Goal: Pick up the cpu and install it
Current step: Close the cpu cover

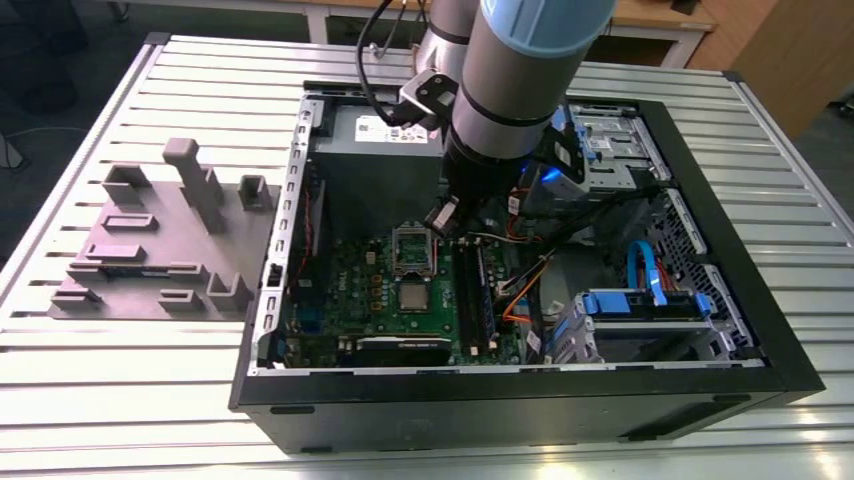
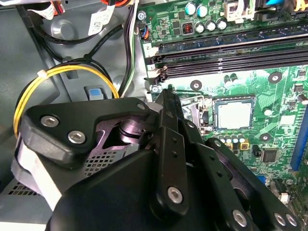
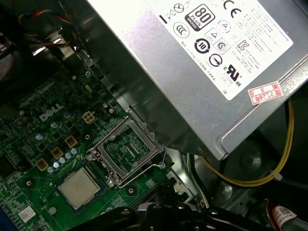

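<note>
The cpu [image 1: 412, 296] sits flat in the socket on the motherboard [image 1: 350, 275], just near of the socket frame [image 1: 411, 249], which stands open. The gripper [image 1: 441, 215] hovers just right of that frame, holding nothing as far as I can see.

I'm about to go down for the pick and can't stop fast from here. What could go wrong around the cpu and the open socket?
1. The cpu lies flat in the open socket, right beside the raised frame. A skewed grasp might drag it across the contacts beneath.
2. Small capacitors stand close to the cpu, so an off-centre descent could knock them.
3. The gripper hangs close to the power supply and the yellow cable, which the arm may brush or snag.
</note>
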Motion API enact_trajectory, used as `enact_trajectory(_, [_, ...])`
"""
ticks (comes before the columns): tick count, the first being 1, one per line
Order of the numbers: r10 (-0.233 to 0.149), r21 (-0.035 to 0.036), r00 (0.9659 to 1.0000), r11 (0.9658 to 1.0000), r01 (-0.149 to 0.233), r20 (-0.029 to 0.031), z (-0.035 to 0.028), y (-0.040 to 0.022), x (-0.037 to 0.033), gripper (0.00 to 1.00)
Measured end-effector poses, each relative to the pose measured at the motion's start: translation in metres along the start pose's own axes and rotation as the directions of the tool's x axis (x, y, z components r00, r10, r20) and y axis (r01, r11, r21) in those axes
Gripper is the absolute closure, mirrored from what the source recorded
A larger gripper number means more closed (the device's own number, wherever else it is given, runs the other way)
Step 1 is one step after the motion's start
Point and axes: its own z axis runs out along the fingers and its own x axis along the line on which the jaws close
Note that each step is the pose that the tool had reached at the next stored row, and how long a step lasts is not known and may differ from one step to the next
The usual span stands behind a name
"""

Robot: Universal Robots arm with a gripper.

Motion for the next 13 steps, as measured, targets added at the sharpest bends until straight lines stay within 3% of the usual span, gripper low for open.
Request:
enact_trajectory(2, [0.000,-0.0054,1.0000,1.0000,0.000,0.0065,0.0008,-0.0002,0.0001,0.89])
enact_trajectory(5, [-0.001,-0.0205,0.9997,0.9998,0.001,0.0243,0.0028,-0.0005,0.0005,0.89])
enact_trajectory(6, [-0.001,-0.0234,0.9996,0.9997,0.001,0.0278,0.0041,-0.0007,0.0007,0.89])
enact_trajectory(7, [-0.001,-0.0249,0.9996,0.9997,0.001,0.0299,0.0059,-0.0010,0.0009,0.89])
enact_trajectory(13, [-0.001,-0.0256,0.9996,0.9997,0.001,0.0293,0.0105,-0.0014,0.0017,0.89])
